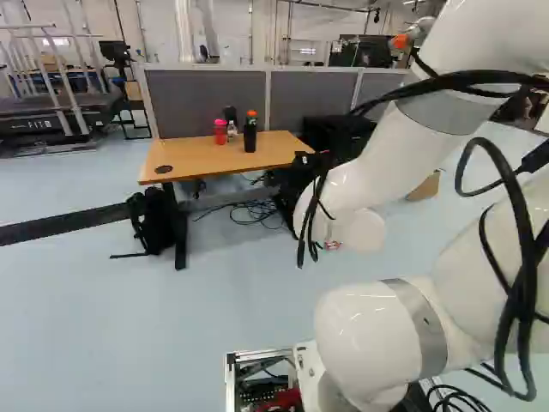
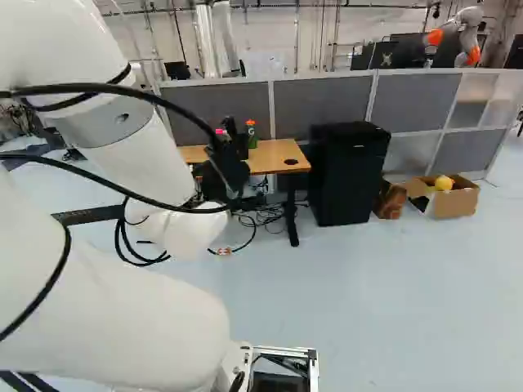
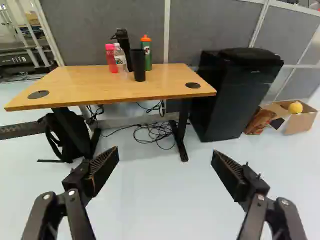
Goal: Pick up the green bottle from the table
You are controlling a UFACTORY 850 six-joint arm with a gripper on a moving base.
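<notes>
Gray walls point(image 3: 215, 30) stand behind a brown tabletop point(image 3: 75, 82). Near its back edge, the green bottle point(image 3: 148, 54) stands up straight with an orange top. Close by are a black cup point(image 3: 138, 67), a clear bottle point(image 3: 119, 57) and a red bottle point(image 3: 110, 61). A big black cabinet point(image 3: 235, 100) is next to the tabletop. The gripper point(image 2: 227, 173) has its two fingers wide apart, and the green bottle is well ahead of them.

The bottle point(image 3: 148, 60) is green, its cap point(image 3: 145, 38) orange — the table point(image 3: 165, 87) tan.
</notes>
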